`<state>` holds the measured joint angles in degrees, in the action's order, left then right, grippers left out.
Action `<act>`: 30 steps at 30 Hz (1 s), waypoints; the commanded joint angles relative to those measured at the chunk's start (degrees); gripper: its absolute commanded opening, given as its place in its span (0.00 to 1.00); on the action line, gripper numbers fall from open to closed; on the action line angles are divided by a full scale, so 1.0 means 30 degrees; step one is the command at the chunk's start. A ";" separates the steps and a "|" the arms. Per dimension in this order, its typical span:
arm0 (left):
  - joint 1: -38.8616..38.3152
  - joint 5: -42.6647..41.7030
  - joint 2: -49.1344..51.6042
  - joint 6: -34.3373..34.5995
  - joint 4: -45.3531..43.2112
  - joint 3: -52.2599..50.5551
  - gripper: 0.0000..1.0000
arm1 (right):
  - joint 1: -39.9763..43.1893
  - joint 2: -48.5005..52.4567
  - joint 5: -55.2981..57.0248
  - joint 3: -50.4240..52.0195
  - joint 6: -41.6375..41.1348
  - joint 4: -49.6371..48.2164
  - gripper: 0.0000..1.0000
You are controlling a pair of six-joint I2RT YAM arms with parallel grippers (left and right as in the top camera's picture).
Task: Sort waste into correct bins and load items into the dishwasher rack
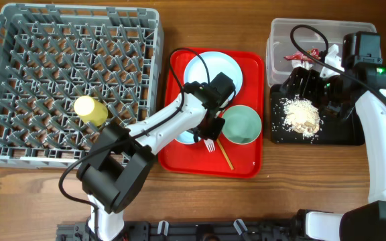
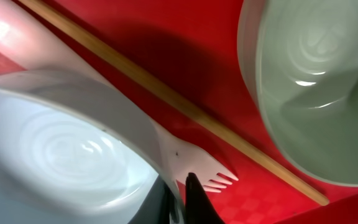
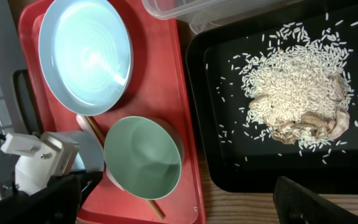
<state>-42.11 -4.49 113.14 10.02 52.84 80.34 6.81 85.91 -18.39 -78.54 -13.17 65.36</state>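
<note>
My left gripper [image 1: 205,130] [image 2: 179,186] is shut on the rim of the pale blue bowl [image 2: 61,149] [image 1: 186,138], one finger inside and one outside. The bowl sits on the red tray [image 1: 179,157]. Beside it lie the white fork [image 2: 191,163] [image 1: 210,144], a wooden chopstick [image 2: 166,93] [image 1: 225,157], the pale green bowl [image 1: 241,125] [image 3: 143,155] and the round plate [image 1: 212,72] [image 3: 86,53]. The yellow cup [image 1: 90,109] lies in the grey dishwasher rack [image 1: 19,154]. My right gripper [image 1: 307,84] [image 3: 179,211] hangs open above the black tray [image 1: 344,134] [image 3: 229,162], which holds the beige food scraps [image 1: 301,115] [image 3: 297,87]. The red-and-white wrapper [image 1: 299,55] is in the clear tub [image 1: 313,30].
The rack fills the left of the table and the red tray the middle. The clear tub stands behind the black tray at the right. Bare wooden table [image 1: 280,187] runs along the front edge. The left arm [image 1: 153,130] stretches across the tray's left side.
</note>
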 commanded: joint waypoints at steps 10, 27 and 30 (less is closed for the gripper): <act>0.1151 0.0015 -0.4255 -0.0372 0.0488 0.1530 0.04 | 0.0044 -0.0313 -0.0299 -0.0466 -0.0095 0.0022 1.00; 0.7104 -0.4677 -0.7788 -0.2688 0.0510 0.1581 0.22 | 0.0044 -0.0313 -0.0299 -0.0466 -0.0109 0.0022 1.00; 0.5639 -0.3300 -0.6921 -0.1974 0.1100 0.1581 0.26 | 0.0044 -0.0313 -0.0299 -0.0466 -0.0117 0.0029 1.00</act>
<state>-20.43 -16.62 89.12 2.85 54.76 84.93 6.81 85.91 -18.39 -78.54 -13.17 65.39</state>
